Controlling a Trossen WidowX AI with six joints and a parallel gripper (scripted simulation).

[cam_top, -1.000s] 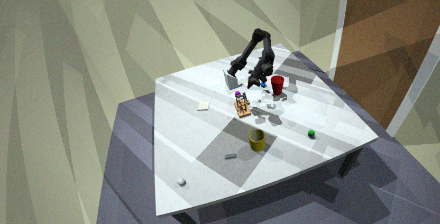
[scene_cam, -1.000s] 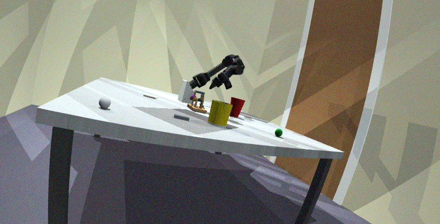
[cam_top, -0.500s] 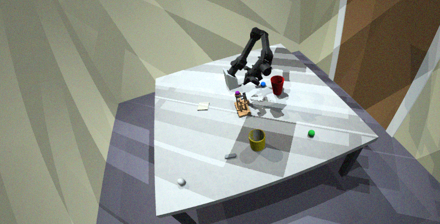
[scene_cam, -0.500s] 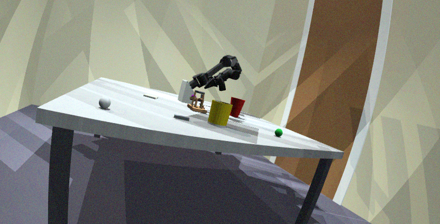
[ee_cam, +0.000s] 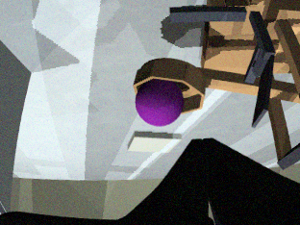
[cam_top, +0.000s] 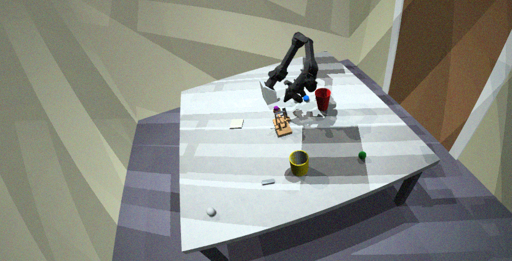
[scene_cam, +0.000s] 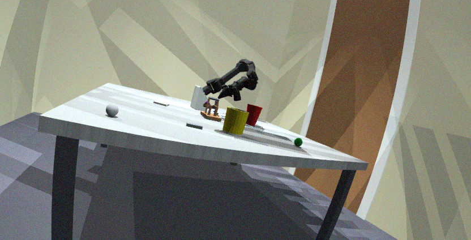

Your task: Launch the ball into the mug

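A purple ball point(cam_top: 276, 108) point(scene_cam: 205, 102) point(ee_cam: 159, 103) sits in the cup at the end of the wooden catapult's arm. The catapult point(cam_top: 284, 131) point(scene_cam: 212, 116) stands on the table with its cup end toward the arm's base and its other end roughly toward the yellow mug. The yellow mug point(cam_top: 300, 168) point(scene_cam: 234, 121) stands upright nearer the table's front edge. My gripper point(cam_top: 285, 100) point(scene_cam: 219, 97) point(ee_cam: 202, 149) is shut and empty, above the table beside the catapult's cup end. In the wrist view its dark fingers meet below and right of the ball, apart from it.
A red cup point(cam_top: 323, 100) point(scene_cam: 253, 115) stands right of the arm, with a blue ball point(cam_top: 306, 98) near it. A white panel point(cam_top: 268, 93) point(scene_cam: 197, 98) stands behind the catapult. A green ball point(cam_top: 362, 154) point(scene_cam: 298, 142), a grey ball point(cam_top: 210, 211) point(scene_cam: 112, 110) and a grey block point(cam_top: 268, 181) point(scene_cam: 194, 125) lie farther forward.
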